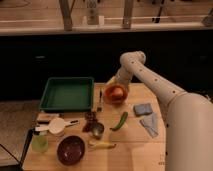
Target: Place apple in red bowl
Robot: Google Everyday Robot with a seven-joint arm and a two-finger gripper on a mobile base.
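The red bowl [115,99] stands on the wooden table near its back edge, right of the green tray. A round reddish-orange shape that looks like the apple [116,91] shows inside the bowl's rim. My gripper [113,83] hangs straight over the bowl, at the end of the white arm that comes in from the right. It is right at the apple. I cannot tell whether it holds the apple or whether the apple rests in the bowl.
A green tray [66,93] lies at the back left. A dark maroon bowl [70,150] sits at the front. A banana [102,145], metal cup [97,130], green vegetable [120,121], blue cloths [143,109], white cup [56,126] and fork [100,100] lie around.
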